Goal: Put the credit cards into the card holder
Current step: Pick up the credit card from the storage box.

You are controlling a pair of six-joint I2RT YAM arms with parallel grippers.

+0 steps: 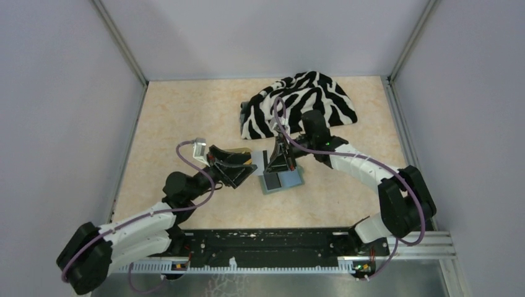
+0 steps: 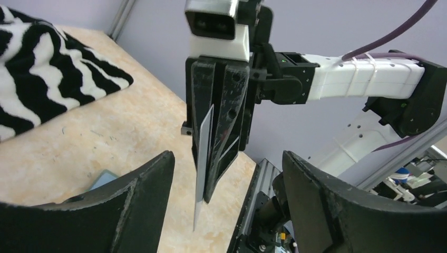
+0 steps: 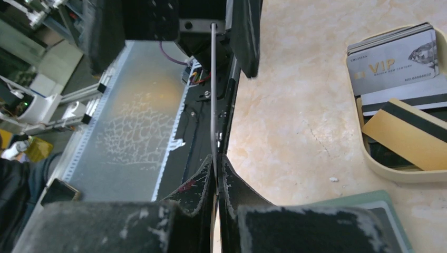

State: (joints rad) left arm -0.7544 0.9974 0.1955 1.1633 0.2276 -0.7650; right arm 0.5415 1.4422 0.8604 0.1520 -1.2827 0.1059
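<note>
My right gripper (image 3: 217, 158) is shut on a thin pale credit card (image 3: 213, 89) held edge-on and upright well above the table. In the left wrist view the same card (image 2: 204, 147) hangs from the right gripper's black fingers (image 2: 226, 110). My left gripper (image 2: 227, 155) is open, its fingers standing well clear on either side of the card. From above, the left gripper (image 1: 244, 168) and the right gripper (image 1: 280, 166) meet nose to nose beside the open sage-green card holder (image 1: 283, 181). A corner of the holder (image 3: 379, 203) lies right of my right fingers.
A tan tray (image 3: 400, 174) to the left of the card holder holds more cards, a grey VIP one (image 3: 395, 58) and a yellow-orange one (image 3: 406, 139). A zebra-striped cloth (image 1: 297, 105) lies at the back. The black base rail (image 1: 266, 244) runs along the near edge.
</note>
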